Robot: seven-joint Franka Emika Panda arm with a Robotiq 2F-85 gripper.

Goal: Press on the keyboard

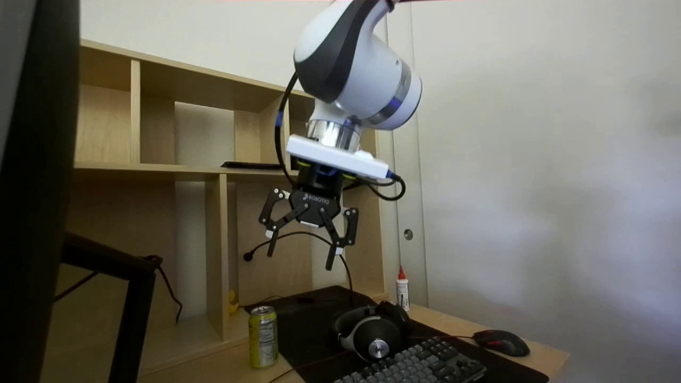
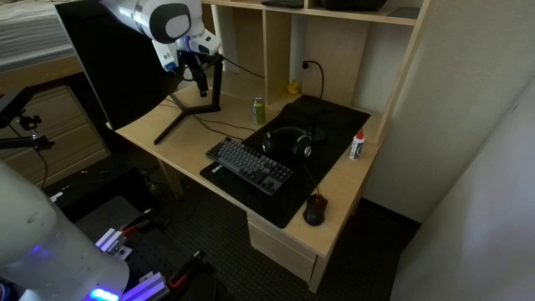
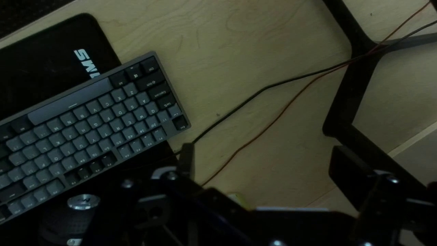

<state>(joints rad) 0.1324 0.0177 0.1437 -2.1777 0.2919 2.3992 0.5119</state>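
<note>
The keyboard (image 2: 250, 164) is a flat black board with grey and dark keys. It lies partly on the black desk mat and also shows at the bottom of an exterior view (image 1: 417, 367). In the wrist view the keyboard (image 3: 89, 128) fills the left side, with its Esc corner near the left finger; its right end is cut off. My gripper (image 1: 300, 261) is open and empty, fingers pointing down, well above the desk. In the wrist view the gripper (image 3: 263, 152) has its fingers wide apart over bare wood and cables, to the side of the keyboard.
Headphones (image 2: 288, 142) sit behind the keyboard. A mouse (image 2: 315, 209), a glue bottle (image 2: 356, 145) and a green can (image 2: 258, 111) stand around the mat (image 2: 334, 121). A monitor (image 2: 121, 67) on a black stand (image 2: 200, 109) is beside the arm. Cables (image 3: 245, 99) cross the desk.
</note>
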